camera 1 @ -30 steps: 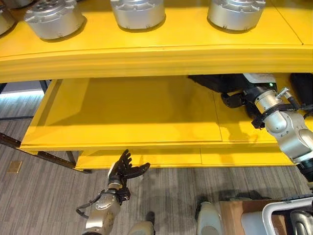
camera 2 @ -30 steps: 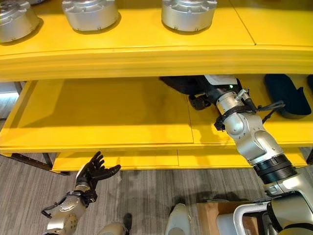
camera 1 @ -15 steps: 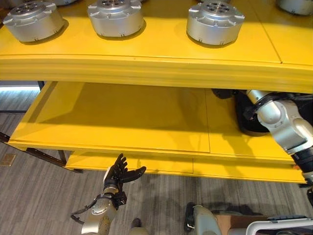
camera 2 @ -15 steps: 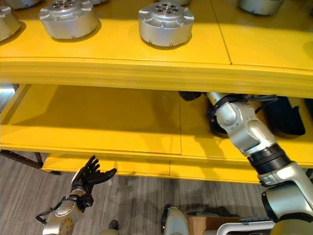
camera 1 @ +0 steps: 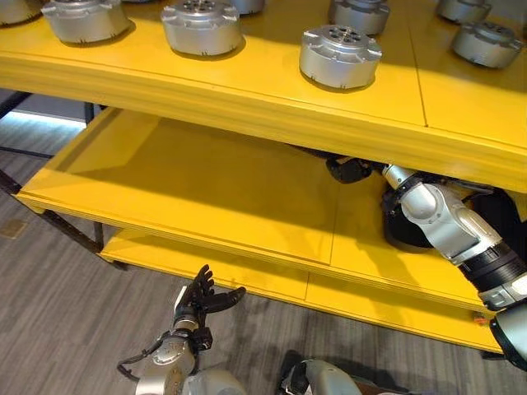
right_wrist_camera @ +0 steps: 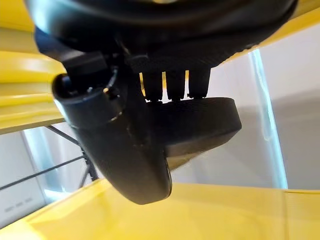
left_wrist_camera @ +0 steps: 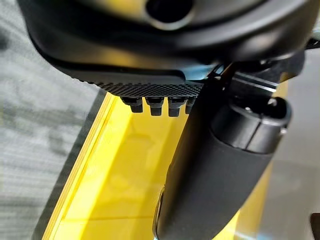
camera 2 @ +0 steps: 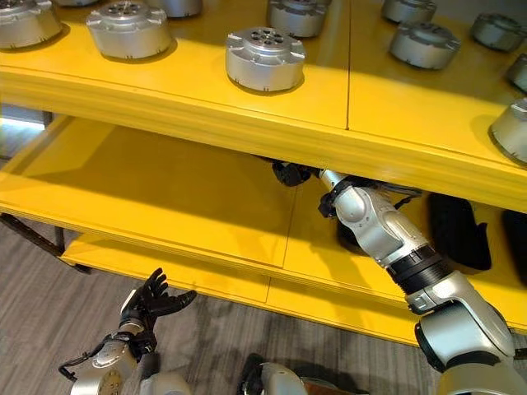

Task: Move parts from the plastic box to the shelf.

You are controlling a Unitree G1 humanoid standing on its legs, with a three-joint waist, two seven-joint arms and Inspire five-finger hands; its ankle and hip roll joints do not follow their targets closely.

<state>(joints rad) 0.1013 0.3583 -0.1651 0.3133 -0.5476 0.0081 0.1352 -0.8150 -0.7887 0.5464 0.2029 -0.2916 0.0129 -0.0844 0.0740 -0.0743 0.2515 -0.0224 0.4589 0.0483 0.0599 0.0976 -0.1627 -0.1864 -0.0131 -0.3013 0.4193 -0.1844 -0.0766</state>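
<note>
Several silver round parts (camera 1: 339, 56) stand on the yellow shelf's top board (camera 1: 272, 86). My right hand (camera 1: 350, 169) reaches in under that board, above the middle board (camera 1: 206, 189). In the right wrist view the hand (right_wrist_camera: 165, 20) has its fingers (right_wrist_camera: 172, 82) and thumb curled on a black flat-sided part (right_wrist_camera: 200, 120), held clear of the yellow board below. My left hand (camera 1: 202, 299) hangs low in front of the shelf's bottom edge, open with fingers spread and nothing in it; its wrist view shows its thumb (left_wrist_camera: 220, 165) over yellow board.
Black parts (camera 2: 453, 232) lie on the middle board to the right of my right arm, one (camera 1: 405, 234) partly behind the forearm. The left half of the middle board is bare. Grey carpet floor (camera 1: 58, 313) lies below. A dark metal frame leg (camera 1: 58, 230) runs under the shelf's left end.
The camera has swung, so more of the top board and its silver parts shows. My right hand stays under the top board with the black part. The left hand hangs open as before.
</note>
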